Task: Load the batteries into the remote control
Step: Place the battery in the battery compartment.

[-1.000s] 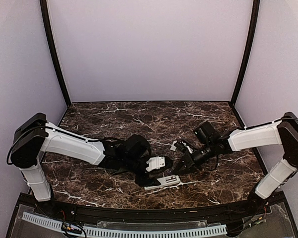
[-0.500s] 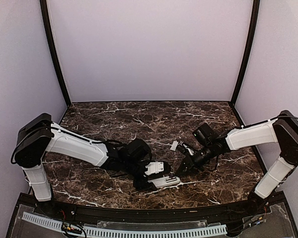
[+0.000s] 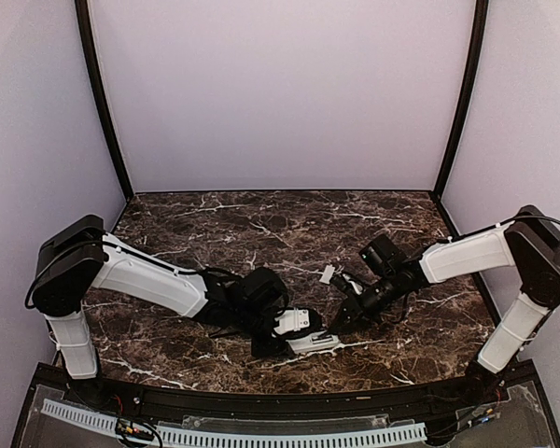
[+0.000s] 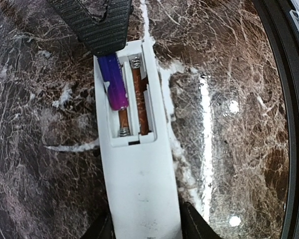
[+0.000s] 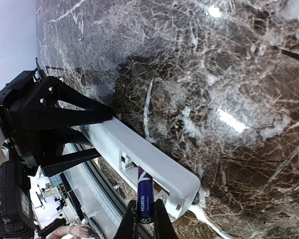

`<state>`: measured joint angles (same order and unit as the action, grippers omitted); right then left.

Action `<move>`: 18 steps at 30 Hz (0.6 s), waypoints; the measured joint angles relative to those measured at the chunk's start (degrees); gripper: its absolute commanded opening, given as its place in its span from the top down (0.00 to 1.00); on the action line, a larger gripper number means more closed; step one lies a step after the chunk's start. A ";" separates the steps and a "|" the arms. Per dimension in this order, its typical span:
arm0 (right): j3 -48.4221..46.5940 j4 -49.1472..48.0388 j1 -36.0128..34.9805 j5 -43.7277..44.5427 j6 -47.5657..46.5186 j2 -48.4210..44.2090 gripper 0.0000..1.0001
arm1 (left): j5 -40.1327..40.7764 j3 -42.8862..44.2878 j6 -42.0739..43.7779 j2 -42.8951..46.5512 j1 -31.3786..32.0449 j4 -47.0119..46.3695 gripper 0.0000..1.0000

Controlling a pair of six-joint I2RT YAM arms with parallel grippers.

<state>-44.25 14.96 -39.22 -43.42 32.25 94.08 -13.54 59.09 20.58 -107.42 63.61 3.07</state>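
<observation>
The bench [image 4: 239, 149] is gleaming as glossy, veined marble. The remote control [image 4: 142, 189] is showing smooth, matt white plastic, and the battery [image 4: 113, 82] is shining in glossy purple wrap.

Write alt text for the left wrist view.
A white remote control lies back-up on a dark marble table with its battery bay open. A purple battery sits partly in one slot under a ribbed finger of the right gripper, and the other slot is empty. The left gripper clamps the remote's near end.

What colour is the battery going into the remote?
Purple, shading to magenta at one end; the battery shows best in the left wrist view.
</observation>
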 measured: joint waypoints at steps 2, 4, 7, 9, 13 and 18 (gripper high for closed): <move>0.00 -0.37 0.00 -0.02 0.07 0.24 1.00 | 0.26 0.00 -0.17 -0.02 -0.02 -0.13 0.67; 0.00 -0.87 -0.04 -0.17 0.28 0.44 1.00 | 0.87 0.04 -0.44 -0.02 -0.17 -0.28 0.70; 0.00 -1.95 -0.13 -0.15 0.90 0.70 1.00 | 0.94 0.04 -0.46 -0.02 -0.22 -0.33 0.78; 0.02 -2.58 -0.35 -0.13 1.31 0.90 1.00 | 0.94 0.04 -0.48 -0.02 -0.22 -0.31 0.82; 0.76 -4.76 -1.22 0.48 3.15 0.79 1.00 | 0.96 0.07 -0.59 -0.04 -0.22 -0.28 0.94; 5.25 -9.49 -3.89 3.78 8.39 -2.82 1.00 | 1.27 0.31 -1.66 -0.07 -0.11 0.09 1.00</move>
<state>-39.00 5.48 -43.11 -39.64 40.64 91.26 -12.27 59.40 18.92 -107.48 63.51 3.16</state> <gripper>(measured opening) 0.051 0.358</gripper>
